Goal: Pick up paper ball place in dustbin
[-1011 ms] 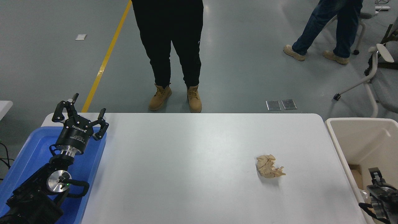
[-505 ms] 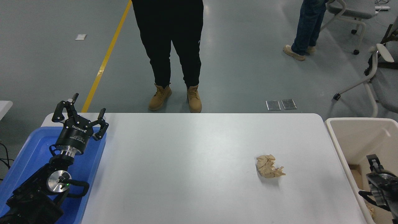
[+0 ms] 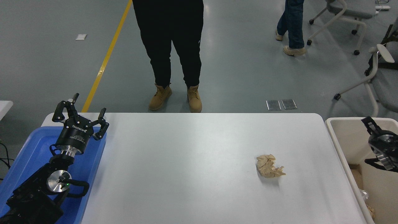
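The paper ball (image 3: 269,166), a crumpled tan-brown wad, lies on the white table (image 3: 192,161), right of centre. The dustbin (image 3: 345,137), cream-white with a thick rim, stands off the table's right edge. My right gripper (image 3: 378,138) comes in from the right edge above the dustbin's opening, well right of the paper ball and apart from it; only part of it shows. My left gripper (image 3: 87,107) is parked open and empty at the lower left, over a blue tray.
The blue tray (image 3: 34,146) sits at the table's left edge under my left arm. A person (image 3: 169,46) in black trousers and tan boots stands at the far edge. Another person (image 3: 292,28) walks at the back right, near chairs (image 3: 370,81).
My right gripper has risen from just above the dustbin's near part to above its far part. The person at the back right has walked leftward. The paper ball and left arm have not moved.
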